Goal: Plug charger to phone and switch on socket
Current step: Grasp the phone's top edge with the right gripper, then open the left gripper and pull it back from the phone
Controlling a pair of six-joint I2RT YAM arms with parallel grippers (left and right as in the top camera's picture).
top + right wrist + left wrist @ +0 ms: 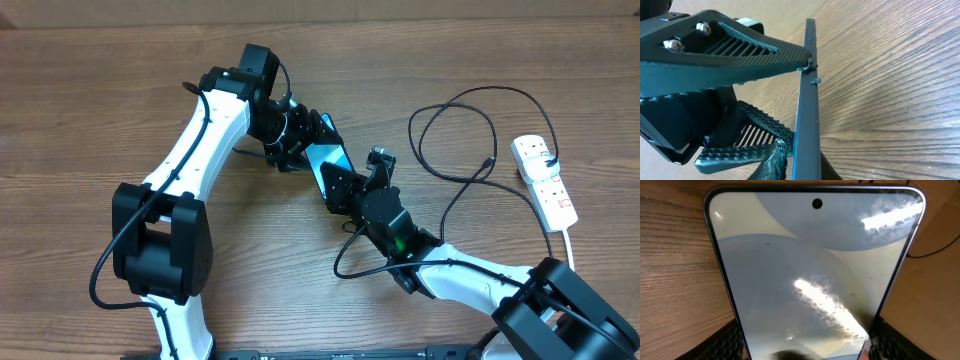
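Cyan-screened phone point(328, 160) clamped in left gripper point(312, 148); right gripper point(790, 100) nearly shut, closing on phone's edge. Best laid flat before fetching charger point(487, 162).

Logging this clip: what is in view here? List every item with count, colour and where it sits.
phone: one, light blue screen with dark edges, centre, between the two grippers
cable: one, thin and black, looping on the table right of the phone and running to the power strip
power strip: one, white with small red switches, far right
cord: one, white and thicker, trailing from the power strip's near end
table: one, brown wood grain, under everything
left gripper: one, black, clamped on the phone's far end
right gripper: one, black, fingers nearly shut, closing on the phone's near edge
arms: two, white and black, reaching in from the near side
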